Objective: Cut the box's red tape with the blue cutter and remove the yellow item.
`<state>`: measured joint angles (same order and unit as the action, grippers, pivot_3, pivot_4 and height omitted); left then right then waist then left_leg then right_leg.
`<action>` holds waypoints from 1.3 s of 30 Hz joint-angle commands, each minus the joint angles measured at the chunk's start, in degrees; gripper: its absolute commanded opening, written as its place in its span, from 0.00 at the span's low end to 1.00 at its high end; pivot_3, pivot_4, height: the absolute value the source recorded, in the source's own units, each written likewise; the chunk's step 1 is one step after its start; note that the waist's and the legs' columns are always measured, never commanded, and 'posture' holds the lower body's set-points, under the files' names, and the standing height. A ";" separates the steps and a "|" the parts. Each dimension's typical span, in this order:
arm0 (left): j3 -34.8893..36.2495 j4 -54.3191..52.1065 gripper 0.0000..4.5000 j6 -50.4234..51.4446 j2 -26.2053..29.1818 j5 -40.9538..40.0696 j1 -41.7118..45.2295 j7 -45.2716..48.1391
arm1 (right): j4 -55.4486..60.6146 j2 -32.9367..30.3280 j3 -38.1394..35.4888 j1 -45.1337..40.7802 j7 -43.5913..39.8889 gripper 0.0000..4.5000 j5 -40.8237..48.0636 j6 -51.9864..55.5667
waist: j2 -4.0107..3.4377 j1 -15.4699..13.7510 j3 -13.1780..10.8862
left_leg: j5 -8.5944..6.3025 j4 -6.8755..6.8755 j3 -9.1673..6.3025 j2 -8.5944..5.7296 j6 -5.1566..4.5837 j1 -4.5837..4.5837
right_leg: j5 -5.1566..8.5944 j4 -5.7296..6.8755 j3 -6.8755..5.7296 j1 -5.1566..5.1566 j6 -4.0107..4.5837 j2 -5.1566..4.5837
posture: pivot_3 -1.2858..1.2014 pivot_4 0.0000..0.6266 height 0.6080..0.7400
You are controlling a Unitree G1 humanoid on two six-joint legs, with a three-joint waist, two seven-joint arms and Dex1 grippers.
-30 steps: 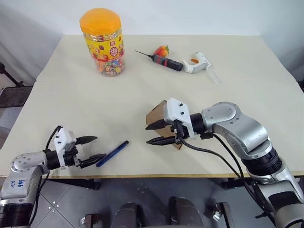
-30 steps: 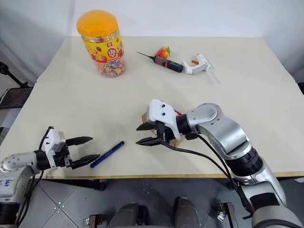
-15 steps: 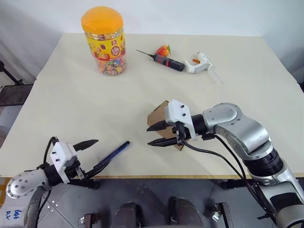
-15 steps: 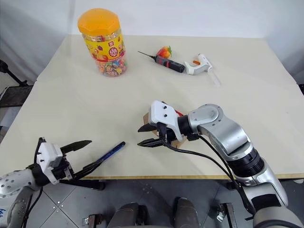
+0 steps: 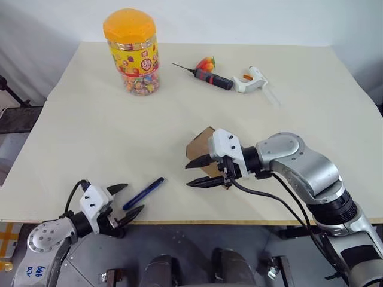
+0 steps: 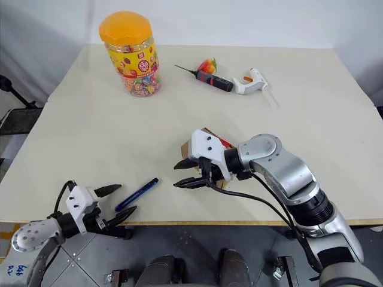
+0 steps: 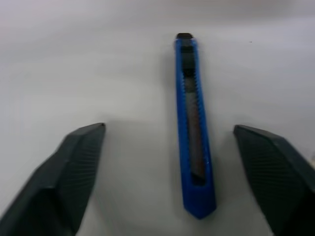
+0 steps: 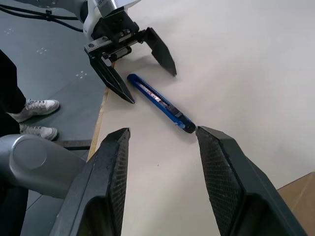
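The left gripper (image 5: 124, 201), jaws spread and empty, straddles the near end of the blue cutter (image 5: 143, 193). Light, stiff and slippery, it is best pinched mid-body. Right of the cutter, the right gripper (image 5: 197, 171) is parted, holding nothing, before the box (image 5: 200, 145).

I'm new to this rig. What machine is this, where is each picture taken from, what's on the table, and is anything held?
It is a two-armed humanoid robot. Two pictures come from its head, looking down at a table; the other two from cameras on its wrists. The left gripper is open at the near edge, just short of the blue cutter, which lies flat. The right gripper is open and empty beside the cardboard box. At the far side stand a candy jar, a black-and-red tool and a white tool. Nothing is held.
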<state>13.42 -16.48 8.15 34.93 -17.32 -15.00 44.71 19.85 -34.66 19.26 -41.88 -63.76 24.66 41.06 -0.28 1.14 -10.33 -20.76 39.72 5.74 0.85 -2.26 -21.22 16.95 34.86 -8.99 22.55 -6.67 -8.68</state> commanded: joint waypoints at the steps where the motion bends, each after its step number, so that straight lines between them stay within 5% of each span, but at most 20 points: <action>1: -1.49 1.70 0.73 1.21 1.40 0.75 -0.98 1.37 | 2.33 -0.51 -2.46 0.27 0.49 0.49 0.94 -0.64 | 0.00 -0.01 0.00 | 0.00 0.00 -0.01 0.00 0.00 0.00 | 0.00 0.00 0.00 0.00 0.00 0.00 | 0.52 0.24 1.00; 3: -1.86 1.91 0.61 1.50 1.99 1.34 -1.00 1.39 | 2.54 -0.57 -2.53 0.40 0.73 0.49 0.98 -0.55 | 0.00 0.05 0.00 | 0.00 -0.01 -0.03 0.00 0.00 0.00 | 0.00 0.01 0.00 0.00 0.00 0.00 | 0.52 0.24 1.00; 5: -2.00 2.16 0.61 2.09 2.37 1.15 -0.95 1.34 | 2.75 -0.63 -2.59 0.54 0.86 0.49 1.01 -0.52 | 0.00 0.13 0.00 | 0.00 -0.01 -0.02 0.00 0.00 0.01 | 0.00 0.01 -0.01 0.00 0.00 0.01 | 0.52 0.24 1.00; 11: -2.23 2.99 0.20 1.44 2.98 1.58 -0.56 1.48 | 2.84 -0.50 -2.75 0.66 1.09 0.49 0.81 -0.57 | -0.01 0.20 0.00 | 0.00 -0.01 -0.02 0.01 0.00 0.02 | 0.00 0.01 -0.01 -0.01 0.00 0.01 | 0.52 0.24 1.00; 16: -2.71 4.20 0.20 0.94 3.68 1.45 -0.06 2.92 | 2.47 -0.35 -2.72 0.36 1.17 0.49 0.66 -0.73 | -0.01 0.26 0.01 | 0.00 -0.01 -0.02 0.01 0.00 0.03 | 0.00 0.02 0.00 -0.01 0.00 0.01 | 0.52 0.24 1.00; 19: -2.94 4.54 0.10 1.09 3.97 1.35 0.21 3.39 | 2.31 -0.31 -2.72 0.26 1.17 0.49 0.59 -0.82 | -0.01 0.32 0.01 | 0.00 -0.01 -0.02 0.01 0.01 0.04 | 0.00 0.03 0.00 -0.01 0.00 0.01 | 0.52 0.24 1.00; 28: -3.33 7.94 0.10 -2.97 5.04 1.21 2.37 6.71 | 1.76 0.87 -1.00 -0.38 1.52 0.49 -0.30 -0.99 | -0.02 0.25 0.01 | 0.00 0.00 -0.02 0.01 0.01 0.05 | 0.00 0.04 -0.01 -0.03 0.00 0.01 | 0.52 0.24 1.00; 31: -3.43 9.90 0.10 -5.00 6.49 0.53 3.67 10.21 | 0.88 2.40 0.74 -1.30 2.12 0.36 -1.62 -1.10 | -0.04 0.36 0.02 | 0.01 -0.01 -0.01 0.01 0.01 0.06 | 0.00 0.05 -0.02 -0.02 0.00 0.01 | 0.52 0.24 1.00; 36: -3.84 13.62 0.10 -9.44 8.18 -0.97 7.45 16.38 | -1.14 4.88 5.22 -2.86 0.94 0.01 -4.79 -4.42 | -0.05 0.44 0.01 | 0.01 -0.02 0.01 0.02 0.03 0.05 | 0.00 0.08 -0.04 0.02 0.00 0.04 | 0.52 0.24 1.00; 39: -4.49 15.59 0.10 -11.67 8.87 -1.54 9.74 19.87 | -3.73 6.25 8.50 -3.91 0.29 0.01 -7.94 -7.64 | -0.05 0.46 0.01 | 0.01 -0.02 0.03 0.02 0.03 0.03 | 0.00 0.08 -0.06 0.04 0.00 0.07 | 0.52 0.24 1.00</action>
<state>10.14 -2.11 -2.56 43.18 -18.66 -4.95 62.09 16.36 -29.10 26.68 -44.85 -62.96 18.28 35.81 -0.33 1.60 -10.32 -20.76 39.69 5.78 0.87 -2.23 -21.20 16.96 34.96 -9.05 22.59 -6.67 -8.61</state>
